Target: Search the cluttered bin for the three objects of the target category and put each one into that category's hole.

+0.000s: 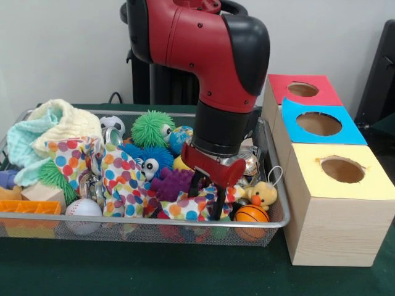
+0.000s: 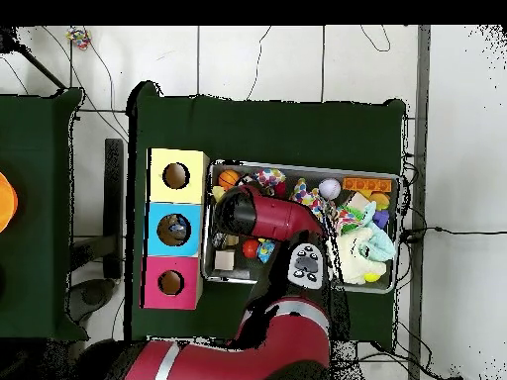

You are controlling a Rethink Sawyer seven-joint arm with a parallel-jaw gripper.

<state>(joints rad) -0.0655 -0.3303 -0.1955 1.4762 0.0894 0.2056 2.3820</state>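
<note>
My gripper [image 1: 207, 198] reaches down into the wire mesh bin [image 1: 148, 226], at its right part. Its black fingers [image 1: 218, 206] stand open, tips on the polka-dot cloth [image 1: 117, 179] beside a purple spiky toy [image 1: 171, 183]. Nothing is held between them. A small basketball [image 1: 251, 214] and a yellow duck [image 1: 264, 194] lie just right of the fingers. A baseball [image 1: 83, 208], a soccer ball [image 1: 112, 125], a green spiky ball [image 1: 152, 128] and a blue one [image 1: 148, 161] lie further left. In the overhead view the arm [image 2: 259, 216] hides the gripper.
Three wooden boxes stand beside the bin, each with a round hole: red [image 1: 302, 89], blue [image 1: 319, 123], yellow [image 1: 342, 169]. A pale yellow-green blanket [image 1: 49, 126], an orange brick [image 1: 29, 206] and a wood block [image 1: 42, 192] fill the bin's left end.
</note>
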